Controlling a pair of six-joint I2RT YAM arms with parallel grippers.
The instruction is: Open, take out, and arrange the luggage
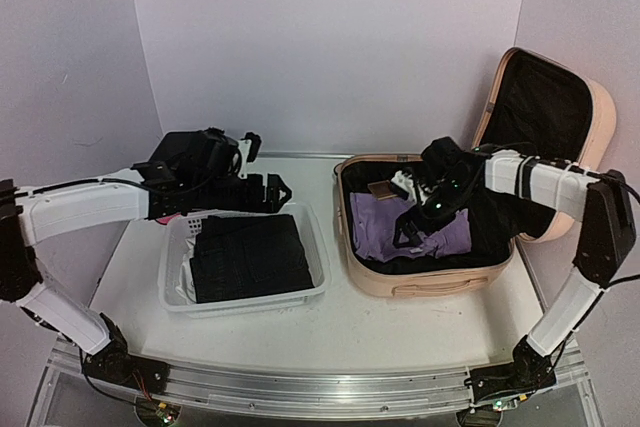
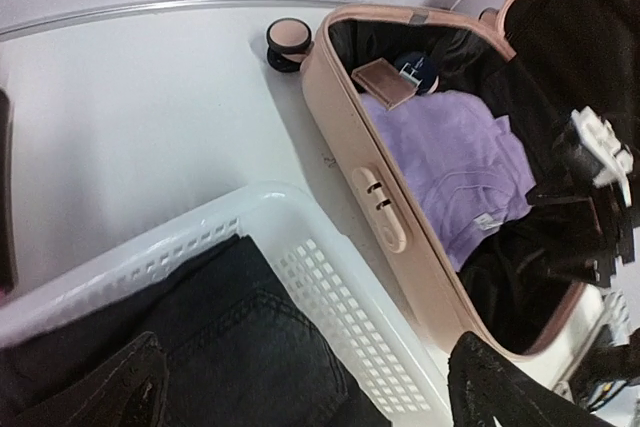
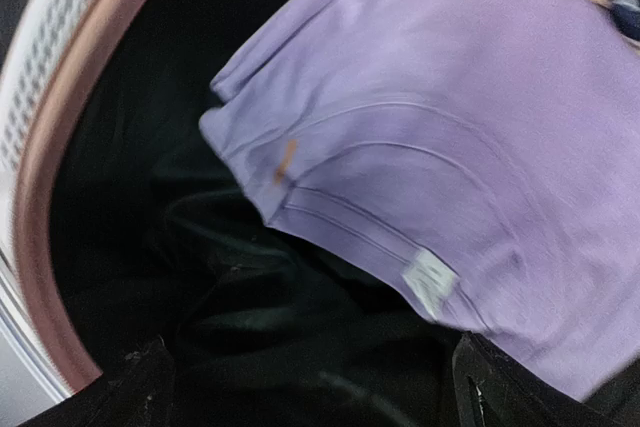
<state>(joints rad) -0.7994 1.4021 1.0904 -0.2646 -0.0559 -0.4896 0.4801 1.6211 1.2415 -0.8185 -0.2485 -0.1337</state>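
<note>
The luggage (image 1: 430, 282), a peach-pink suitcase, lies open at the right with its lid (image 1: 598, 117) raised. Inside it a purple garment (image 1: 378, 219) rests on the black lining. My right gripper (image 1: 425, 219) hangs open over that garment, holding nothing. The right wrist view shows the garment (image 3: 450, 97) and lining (image 3: 250, 307) between the spread fingers of the right gripper (image 3: 315, 387). My left gripper (image 1: 272, 192) is open above the far edge of a white mesh basket (image 1: 315, 247), which holds folded black jeans (image 1: 250, 257). Below the left gripper (image 2: 315, 387) lie the jeans (image 2: 230, 347) and basket wall (image 2: 340, 287).
A small brown item (image 2: 385, 80) and a dark blue item (image 1: 403, 183) lie at the suitcase's far end. A black wheel (image 2: 287, 42) sticks out at its corner. A dark box with a bit of pink (image 1: 183, 219) sits behind my left arm. White walls enclose the table.
</note>
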